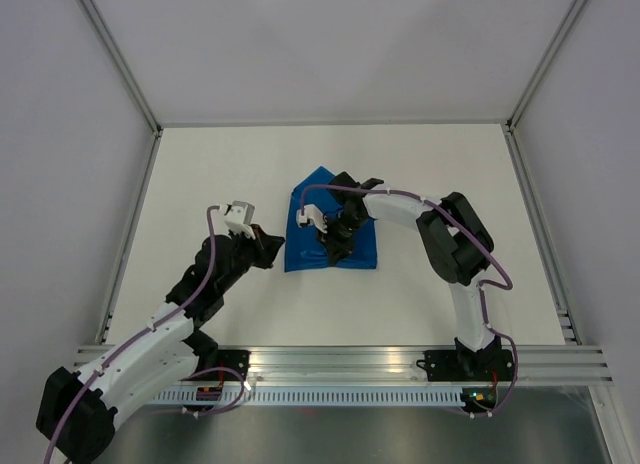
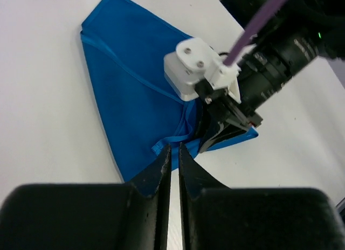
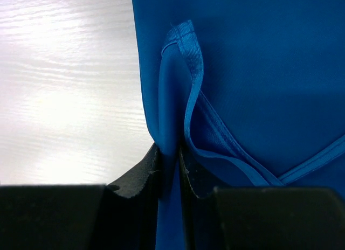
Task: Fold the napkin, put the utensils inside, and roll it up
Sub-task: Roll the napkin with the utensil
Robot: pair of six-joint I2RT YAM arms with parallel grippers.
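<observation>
One thin, limp napkin (image 1: 300, 252), folded mid-tabletop (image 1: 220, 174), will likely sag and slide, so its hemmed edges look the best hold: the right gripper (image 3: 170, 150) pinches a raised fold, while the left gripper (image 2: 173, 150), pressed nearly together, hovers beside the napkin.

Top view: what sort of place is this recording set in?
Probably a lab robot cell, not a home: a white table boxed in by plain walls, two arms bolted to an aluminium rail, and a blue napkin on the table.
</observation>
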